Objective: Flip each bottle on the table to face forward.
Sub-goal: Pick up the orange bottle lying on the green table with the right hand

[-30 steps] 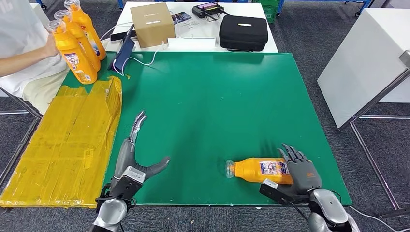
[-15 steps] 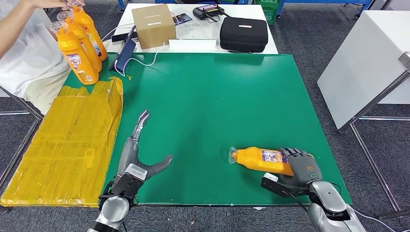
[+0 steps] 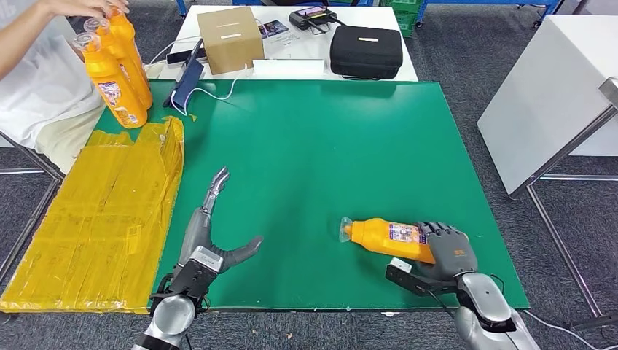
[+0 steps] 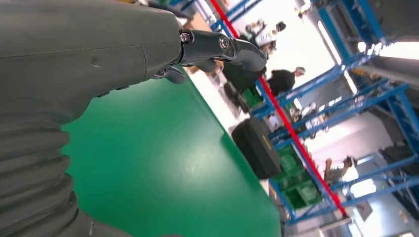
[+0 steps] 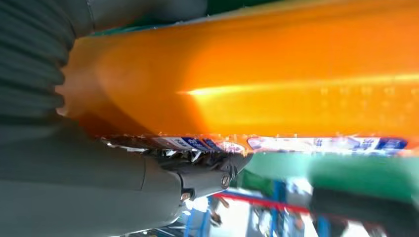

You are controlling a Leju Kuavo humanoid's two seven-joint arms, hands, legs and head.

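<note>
Near the front right corner of the green table (image 3: pixel 328 146), the right hand (image 3: pixel 446 248) now wraps its fingers around the base end of the orange bottle (image 3: pixel 382 237), which lies on its side with its clear cap pointing left. A second ago those fingers stood spread just behind the bottle; they have since closed over it, and the bottle's cap end has swung slightly toward the far side. The right wrist view confirms the hold, with the bottle's orange body (image 5: pixel 247 74) pressed close against the palm and a strip of label showing. From this I judge the grasp is made and the turn to face the bottle forward is just starting. The left hand (image 3: pixel 208 233) hovers open above the near left of the table, fingers apart, holding nothing. At the far left corner a person's hand rests on the standing bottles (image 3: pixel 113 58).
</note>
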